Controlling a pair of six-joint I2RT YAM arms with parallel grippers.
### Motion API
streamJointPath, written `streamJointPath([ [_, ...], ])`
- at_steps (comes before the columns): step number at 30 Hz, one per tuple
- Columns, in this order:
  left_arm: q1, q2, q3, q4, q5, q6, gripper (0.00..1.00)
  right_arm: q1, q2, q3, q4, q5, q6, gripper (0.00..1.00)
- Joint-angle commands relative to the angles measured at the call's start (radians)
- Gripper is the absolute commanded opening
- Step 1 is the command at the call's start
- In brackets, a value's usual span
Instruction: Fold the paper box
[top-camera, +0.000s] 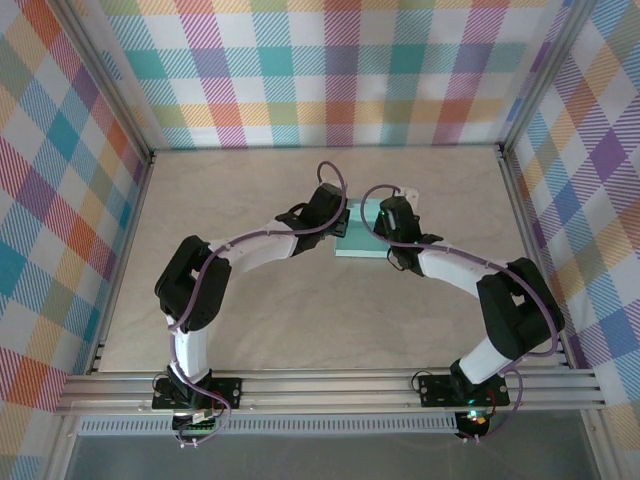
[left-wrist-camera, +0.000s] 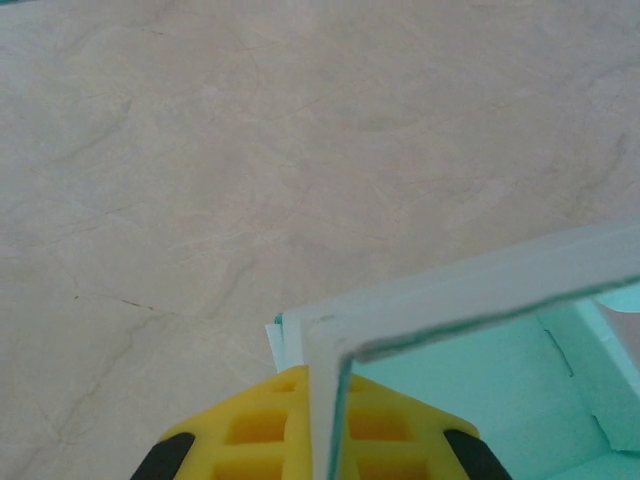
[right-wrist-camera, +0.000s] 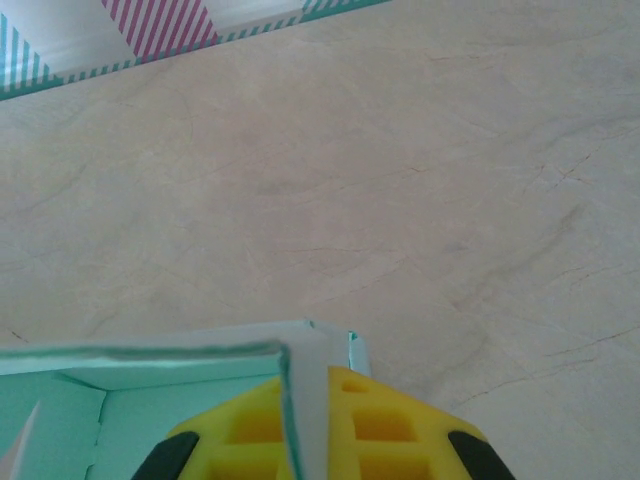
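Observation:
The paper box is pale mint-green card and sits in the middle of the table, between both wrists. My left gripper is at its left side and my right gripper at its right side. In the left wrist view the yellow fingers are shut on an upright wall of the paper box, right at a corner. In the right wrist view the yellow fingers pinch another upright wall at a corner of the paper box. The box's mint inside faces up, with white wall rims.
A white camera mount sticks out behind the right wrist. The beige marbled tabletop has plaid walls on three sides and aluminium rails at the near edge. The back wall's foot shows beyond the right gripper.

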Motion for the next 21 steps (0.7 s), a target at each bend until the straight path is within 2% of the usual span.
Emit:
streamJointPath([
  [1, -0.042, -0.04, -0.045, 0.072, 0.002, -0.016, 0.0, 0.022, -0.024, -0.048, 0.09, -0.045, 0.023, 0.0],
  [12, -0.083, -0.056, -0.133, 0.171, -0.077, -0.031, 0.0, 0.023, -0.072, -0.172, 0.247, -0.135, -0.065, 0.0],
  [21, -0.105, -0.049, -0.126, 0.119, -0.161, -0.164, 0.0, 0.023, -0.094, -0.227, 0.299, -0.199, -0.12, 0.0],
])
